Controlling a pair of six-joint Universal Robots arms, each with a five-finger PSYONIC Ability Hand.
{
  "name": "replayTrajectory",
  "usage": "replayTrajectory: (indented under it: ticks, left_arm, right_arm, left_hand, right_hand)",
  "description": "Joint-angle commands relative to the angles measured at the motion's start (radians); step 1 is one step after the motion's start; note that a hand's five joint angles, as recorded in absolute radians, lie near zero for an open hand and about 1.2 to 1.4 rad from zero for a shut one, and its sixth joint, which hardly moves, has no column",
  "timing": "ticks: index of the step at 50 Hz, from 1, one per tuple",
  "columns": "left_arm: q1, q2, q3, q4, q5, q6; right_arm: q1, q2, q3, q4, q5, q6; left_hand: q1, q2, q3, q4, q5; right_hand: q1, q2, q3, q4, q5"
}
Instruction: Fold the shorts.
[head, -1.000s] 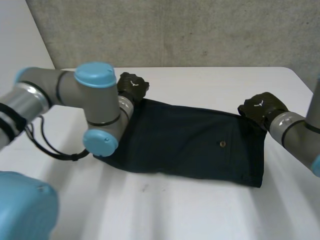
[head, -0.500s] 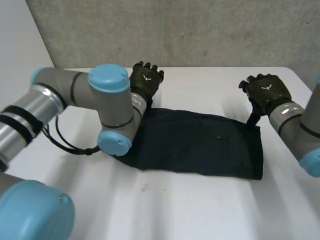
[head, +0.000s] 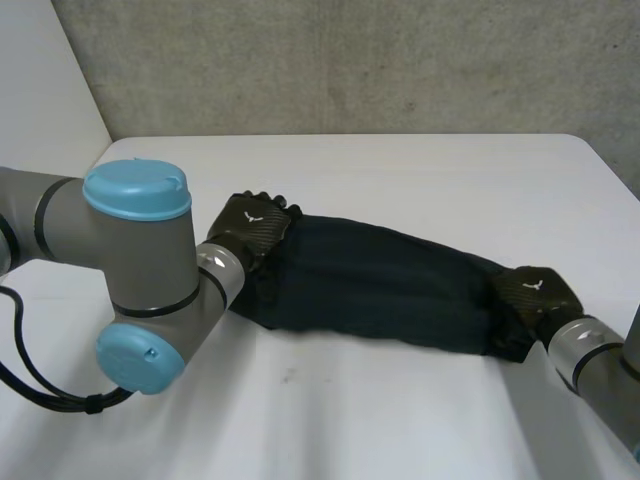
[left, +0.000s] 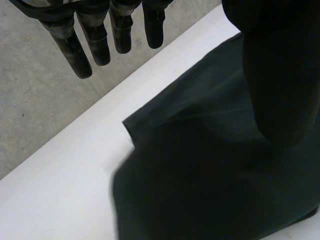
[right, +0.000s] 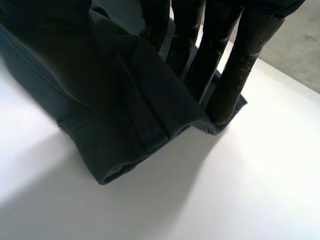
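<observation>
The dark navy shorts lie across the white table as a long narrow band, doubled over lengthwise. My left hand rests at their left end. In the left wrist view its fingers are straight and clear of the cloth, and its thumb hangs over the shorts. My right hand is at the right end. There the folded edge of the shorts sits between its thumb and its straight fingers, pinched.
My left arm's bulky elbow stands over the table's front left. A concrete wall rises behind the far edge. Bare table lies in front of the shorts and behind them.
Both hands came from the shorts' far edge toward the near side, drawing that edge over. The flat shorts are now a narrower doubled band. The left hand's fingers have straightened.
</observation>
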Motion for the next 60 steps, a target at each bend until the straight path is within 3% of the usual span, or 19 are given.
replayTrajectory:
  ticks: [1,5,13,22,28,30,31,32,33,38,42,46,54,60]
  left_arm:
    - [-0.004,0.088,-0.058,0.018,0.000,-0.011]
    - [-0.007,0.160,-0.100,0.038,0.001,-0.009]
    - [0.004,0.252,-0.172,0.050,0.001,-0.009]
    - [0.030,0.253,-0.199,0.050,0.000,-0.009]
    - [0.030,0.253,-0.179,0.071,-0.002,-0.011]
    - [0.030,0.253,-0.169,0.078,-0.004,-0.013]
    - [0.030,0.253,-0.161,0.078,-0.004,-0.013]
    - [0.030,0.252,-0.146,0.081,-0.004,-0.013]
    - [0.030,0.252,-0.138,0.081,-0.004,-0.013]
    - [0.030,0.246,-0.077,0.082,-0.005,-0.019]
    - [0.022,0.229,-0.011,0.085,-0.005,-0.052]
    - [0.005,0.175,0.061,0.087,-0.002,-0.111]
    - [-0.126,-0.041,0.190,0.062,0.000,-0.169]
    - [-0.153,-0.173,0.222,0.029,-0.007,-0.164]
  right_arm:
    - [-0.101,-0.063,-0.047,0.020,-0.007,-0.069]
    - [-0.118,-0.140,-0.092,0.098,-0.007,-0.213]
    - [-0.093,-0.129,-0.290,0.287,-0.001,-0.511]
    - [0.318,0.012,-0.516,0.306,-0.035,-0.579]
    - [0.491,0.157,-0.539,0.329,-0.196,-0.652]
    - [0.511,0.194,-0.550,0.345,-0.225,-0.660]
    - [0.514,0.211,-0.563,0.367,-0.231,-0.654]
    - [0.513,0.214,-0.573,0.376,-0.234,-0.644]
    - [0.511,0.210,-0.577,0.381,-0.236,-0.628]
    - [0.488,0.165,-0.599,0.384,-0.257,-0.357]
    - [0.343,0.035,-0.581,0.320,-0.239,0.073]
    - [0.269,-0.033,-0.556,0.307,-0.199,0.313]
    - [0.246,0.056,-0.547,0.353,-0.087,0.236]
    - [0.249,0.165,-0.551,0.355,0.017,0.144]
  left_hand:
    - [-0.011,-0.021,-0.031,-0.020,-0.039]
    - [-0.014,-0.024,-0.034,-0.023,-0.042]
    - [-0.020,-0.030,-0.040,-0.029,-0.048]
    - [-0.017,-0.027,-0.037,-0.026,-0.045]
    - [-0.017,-0.027,-0.037,-0.026,-0.045]
    - [-0.020,-0.030,-0.040,-0.029,-0.048]
    - [-0.020,-0.030,-0.040,-0.029,-0.048]
    - [-0.020,-0.031,-0.041,-0.030,-0.049]
    - [-0.020,-0.031,-0.041,-0.030,-0.049]
    - [-0.020,-0.031,-0.041,-0.030,-0.049]
    - [-0.017,-0.027,-0.037,-0.026,-0.045]
    - [-0.008,-0.019,-0.028,-0.017,-0.036]
    - [0.024,0.014,0.004,0.015,-0.004]
    - [0.036,0.026,0.016,0.027,0.008]
  right_hand:
    - [0.516,0.231,0.240,0.215,0.302]
    - [0.516,0.231,0.240,0.215,0.302]
    - [0.516,0.231,0.240,0.215,0.302]
    - [0.516,0.231,0.240,0.215,0.302]
    - [0.516,0.231,0.240,0.215,0.302]
    - [0.229,-0.057,-0.048,-0.073,0.015]
    - [-0.265,-0.550,-0.541,-0.566,-0.479]
    - [-0.569,-0.855,-0.845,-0.870,-0.783]
    - [-0.706,-0.991,-0.982,-1.007,-0.920]
    - [-0.706,-0.991,-0.982,-1.007,-0.920]
    - [-0.706,-0.991,-0.982,-1.007,-0.920]
    - [-0.706,-0.991,-0.982,-1.007,-0.920]
    - [-0.706,-0.991,-0.982,-1.007,-0.920]
    - [-0.706,-0.991,-0.982,-1.007,-0.920]
